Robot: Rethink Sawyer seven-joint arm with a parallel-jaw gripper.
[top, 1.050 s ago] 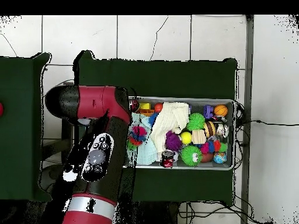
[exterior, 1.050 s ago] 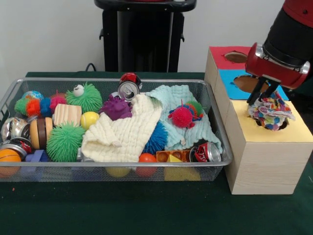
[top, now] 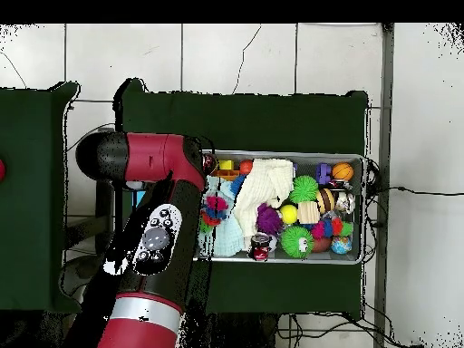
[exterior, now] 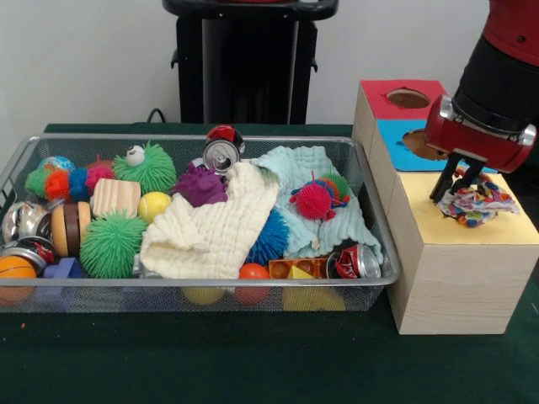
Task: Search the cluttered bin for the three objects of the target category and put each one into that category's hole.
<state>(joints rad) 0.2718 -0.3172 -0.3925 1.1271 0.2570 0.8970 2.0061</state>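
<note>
While claw [exterior: 459, 187] hangs, spotted wad [exterior: 478, 202] at its tips, over yellow top [exterior: 497, 229]

1 spotted wad [exterior: 477, 204], 3 cans [exterior: 221, 155] – 2 cloths [exterior: 210, 227].

Even, soft indoor light fills the front view, and nothing is blown out. The gripper [exterior: 461, 187] casts only a faint shadow on the yellow box top [exterior: 514, 229] beneath it. Left of the gripper, the wire bin [exterior: 25, 151] shows small glints along its rim, and the cans beside it gleam. Below the bin the green table [exterior: 210, 362] falls darker. Overhead, the floor tiles look bright and flat, while the arm [top: 149, 236] looms large and soft-edged.
</note>
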